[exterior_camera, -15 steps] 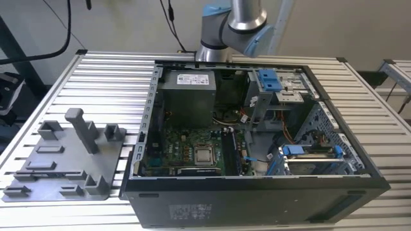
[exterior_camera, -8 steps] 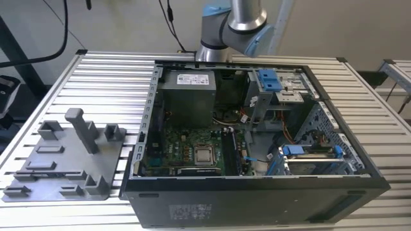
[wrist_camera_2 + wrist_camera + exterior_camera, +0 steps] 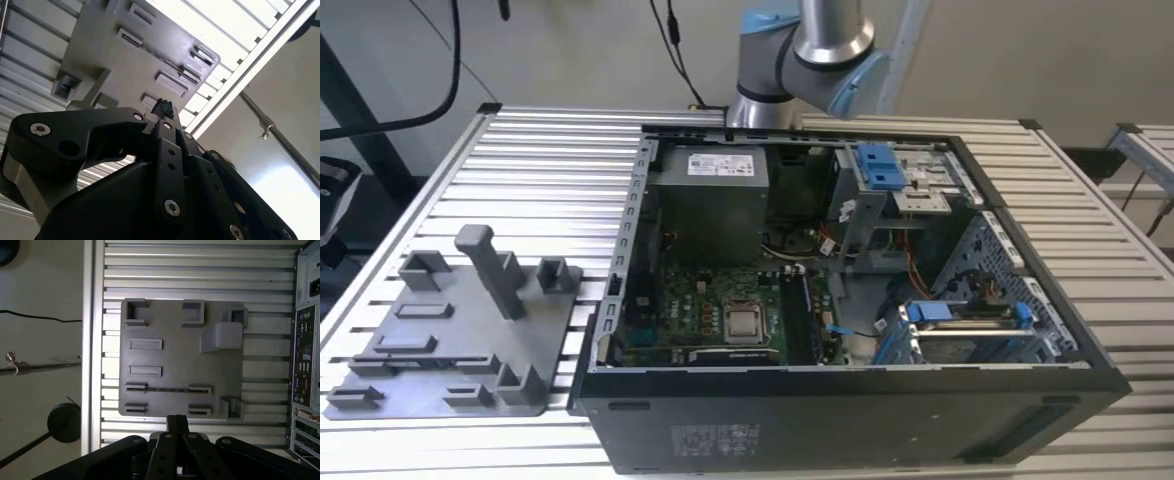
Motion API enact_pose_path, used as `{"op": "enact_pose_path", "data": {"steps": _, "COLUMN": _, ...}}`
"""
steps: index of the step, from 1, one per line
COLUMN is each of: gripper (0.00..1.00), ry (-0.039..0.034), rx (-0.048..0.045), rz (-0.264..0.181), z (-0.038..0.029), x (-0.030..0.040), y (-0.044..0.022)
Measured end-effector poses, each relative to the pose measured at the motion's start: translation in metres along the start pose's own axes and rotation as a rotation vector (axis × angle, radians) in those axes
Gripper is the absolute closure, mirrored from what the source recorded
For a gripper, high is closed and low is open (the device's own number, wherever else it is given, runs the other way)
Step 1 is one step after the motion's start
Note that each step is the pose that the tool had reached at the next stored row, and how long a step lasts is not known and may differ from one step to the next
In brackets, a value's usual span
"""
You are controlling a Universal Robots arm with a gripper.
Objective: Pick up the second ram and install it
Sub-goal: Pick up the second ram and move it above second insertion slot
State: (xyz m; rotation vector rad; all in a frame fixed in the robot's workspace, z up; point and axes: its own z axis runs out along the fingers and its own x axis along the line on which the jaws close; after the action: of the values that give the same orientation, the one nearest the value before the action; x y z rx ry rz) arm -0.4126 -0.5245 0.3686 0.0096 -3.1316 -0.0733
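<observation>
The second ram shows as a thin dark strip standing on edge between two slotted holders of the grey fixture tray. That tray lies on the slatted table at the exterior view's left. In both wrist views my gripper hangs well above the tray, over its edge and a little to one side of the ram. Its fingertips are shut together with nothing between them. The arm rises behind the open computer case.
Inside the case lie a green motherboard, a grey power-supply box and blue-latched drive bays. The tray carries a tall post and several low brackets. The case's port panel borders the tray.
</observation>
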Motion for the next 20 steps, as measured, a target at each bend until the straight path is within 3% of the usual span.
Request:
{"op": "enact_pose_path", "data": {"steps": 8, "gripper": 0.89, "ry": 0.0006, "rx": 0.0021, "rz": -0.012, "z": 0.0000, "x": 0.0008, "y": 0.0001}}
{"op": "enact_pose_path", "data": {"steps": 20, "gripper": 0.89, "ry": 0.0070, "rx": 0.0249, "rz": -0.143, "z": 0.0001, "x": 0.0060, "y": 0.0003}}
